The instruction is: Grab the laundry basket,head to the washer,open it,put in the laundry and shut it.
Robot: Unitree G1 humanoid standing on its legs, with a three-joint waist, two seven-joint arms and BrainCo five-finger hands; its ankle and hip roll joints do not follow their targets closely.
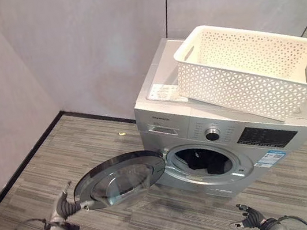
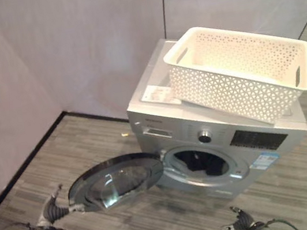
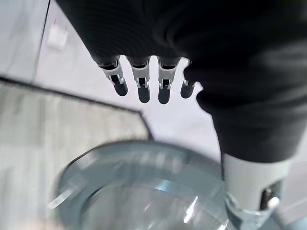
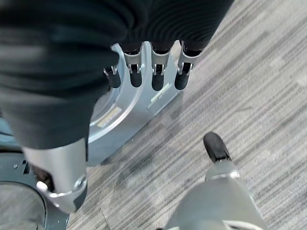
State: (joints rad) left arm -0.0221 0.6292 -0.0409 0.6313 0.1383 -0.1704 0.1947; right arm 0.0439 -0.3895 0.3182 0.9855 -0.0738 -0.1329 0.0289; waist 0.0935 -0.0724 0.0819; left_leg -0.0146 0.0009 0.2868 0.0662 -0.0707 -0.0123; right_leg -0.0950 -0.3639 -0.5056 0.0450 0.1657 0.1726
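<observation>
A: Item one, location?
B: Laundry basket (image 1: 251, 67), white, lattice-sided, upper right of the frame, resting tilted on top of the washer (image 1: 227, 138).

A: Washer condition?
B: Silver front-loader, right of centre. Door (image 1: 120, 178) swung fully open to the left; dark laundry (image 1: 208, 162) visible inside the drum.

A: Left hand?
B: Left hand (image 1: 67, 205), lower left, at the door's outer edge; fingers (image 3: 144, 81) straight and relaxed, holding nothing.

A: Right hand?
B: Right hand (image 1: 248, 216), bottom right, low over the grey plank floor (image 1: 61, 159); fingers (image 4: 158, 72) extended, empty.
</observation>
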